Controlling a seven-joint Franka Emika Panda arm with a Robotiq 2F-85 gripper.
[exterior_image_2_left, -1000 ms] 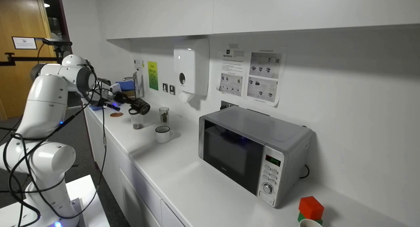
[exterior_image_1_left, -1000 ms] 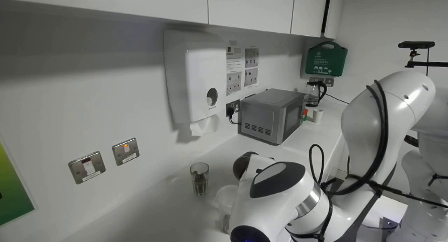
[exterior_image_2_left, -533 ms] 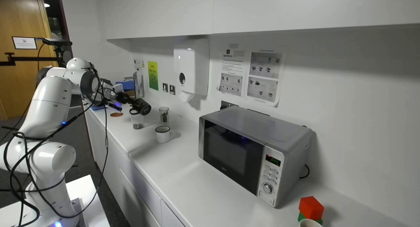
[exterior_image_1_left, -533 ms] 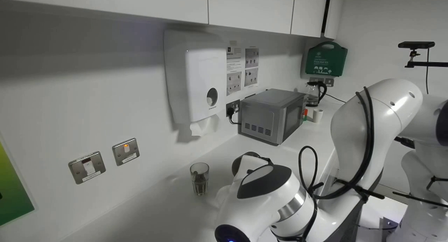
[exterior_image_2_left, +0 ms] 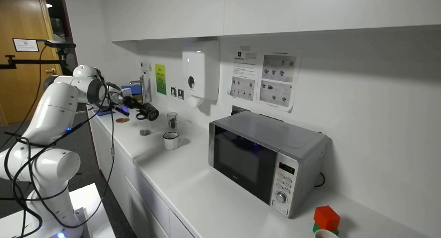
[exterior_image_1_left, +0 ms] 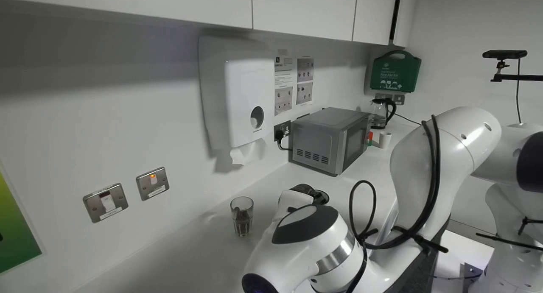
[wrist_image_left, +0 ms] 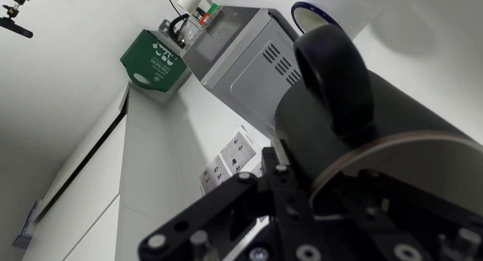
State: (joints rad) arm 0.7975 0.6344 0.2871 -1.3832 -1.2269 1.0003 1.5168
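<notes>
A dark mug (wrist_image_left: 332, 102) with a black handle fills the right of the wrist view. My gripper (wrist_image_left: 320, 168) is shut on its wall, one finger outside and the other reaching inside the mouth. In an exterior view the mug (exterior_image_2_left: 149, 111) is tipped on its side, base facing the camera, above the counter. Just below it stands a clear cup (exterior_image_2_left: 144, 127) with something dark at the bottom; whether they touch I cannot tell. Nearby are a drinking glass (exterior_image_2_left: 172, 121) with dark contents and a white mug (exterior_image_2_left: 171, 141). In an exterior view my arm largely hides the held mug (exterior_image_1_left: 302, 188).
A grey microwave (exterior_image_2_left: 262, 158) sits along the wall, with a red block (exterior_image_2_left: 326, 218) beyond it. A paper towel dispenser (exterior_image_1_left: 239, 93) hangs over the counter. A brown disc (exterior_image_2_left: 122, 120) lies near the counter's front edge. Loose cables (exterior_image_2_left: 110, 152) hang from the arm.
The arm's elbow has dropped and swung across, and the wrist has rolled a little. The mug stays held in nearly the same place; its handle now shows in an exterior view.
</notes>
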